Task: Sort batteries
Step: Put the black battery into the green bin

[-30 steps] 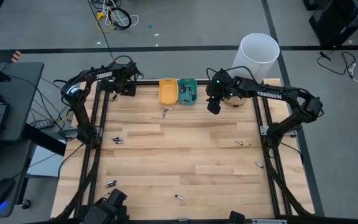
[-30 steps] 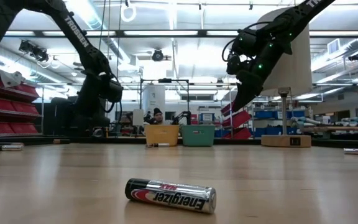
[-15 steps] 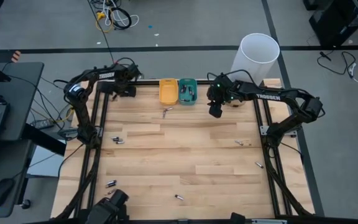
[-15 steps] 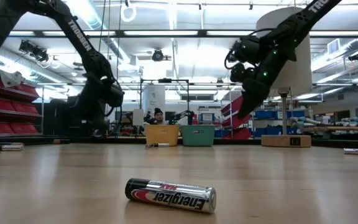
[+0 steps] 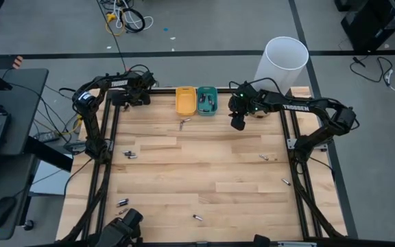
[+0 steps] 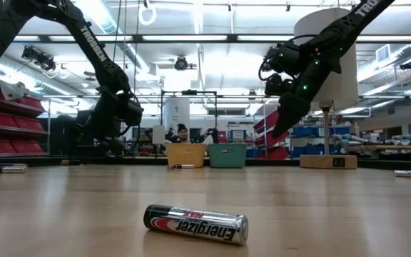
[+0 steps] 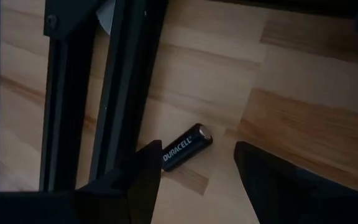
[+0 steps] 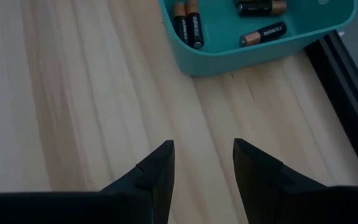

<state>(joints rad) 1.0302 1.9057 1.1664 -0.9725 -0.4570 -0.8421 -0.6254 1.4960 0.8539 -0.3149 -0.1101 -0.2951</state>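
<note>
Step in hand: sorting is partway through. Several batteries already lie in the teal tray at the far edge of the table; the yellow tray sits just beside it.
Right end effector: hanging above bare table just in front of the teal tray, jaws parted, nothing between them. It looks to be between a drop and the next pick.
Left end effector: near the table's far left corner, beside the dark frame rail, jaws spread wide over a black Duracell battery lying flat on the wood, not yet touching it.
Loose batteries: two just in front of the trays, about three by the left edge, two toward the right edge, at least three at the near edge.
Next move: probably the left arm lowers and closes across the battery's width. The rail is close, so the fingers have little room on that side.
</note>
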